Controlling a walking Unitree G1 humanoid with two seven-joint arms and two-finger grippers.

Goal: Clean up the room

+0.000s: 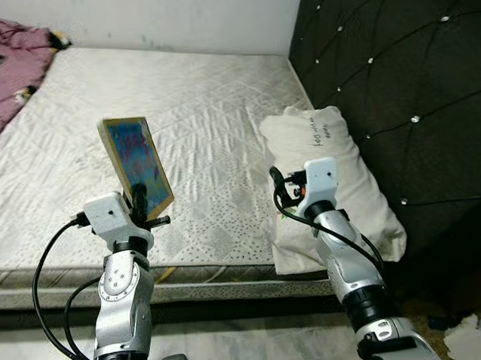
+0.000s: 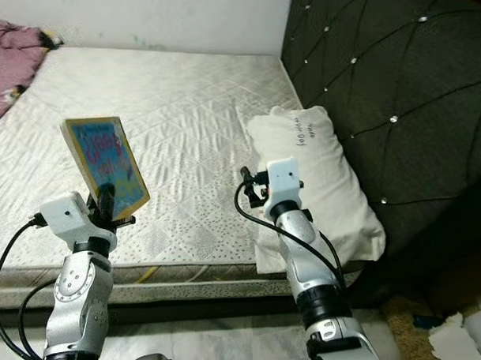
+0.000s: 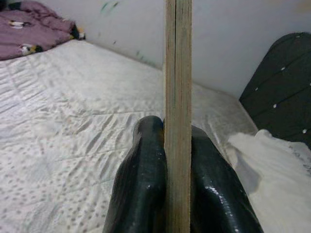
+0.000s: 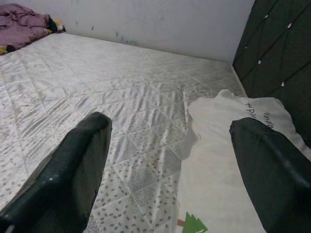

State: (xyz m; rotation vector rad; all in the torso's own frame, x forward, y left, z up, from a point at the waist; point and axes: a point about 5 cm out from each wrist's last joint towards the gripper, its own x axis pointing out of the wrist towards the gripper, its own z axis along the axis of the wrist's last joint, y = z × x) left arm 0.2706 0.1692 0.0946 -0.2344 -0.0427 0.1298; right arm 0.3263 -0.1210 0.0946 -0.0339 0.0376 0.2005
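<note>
You've got the book [image 1: 136, 166] up off the mattress [image 1: 206, 110], standing on its lower edge in your left gripper [image 1: 140, 201], long axis upright and tipped slightly back, its blue cover turned toward your right. Both black fingers [image 3: 141, 189] pinch its two broad faces between them. Your left arm is raised over the bed's near edge. Your right gripper [image 4: 170, 174] hovers above the white pillow [image 1: 335, 184] by the dark headboard [image 1: 403, 79], fingers spread wide, holding nothing.

dark handwriting marks the pillow [image 1: 327, 157], and print covers the book [image 1: 137, 164]; neither is legible.
</note>
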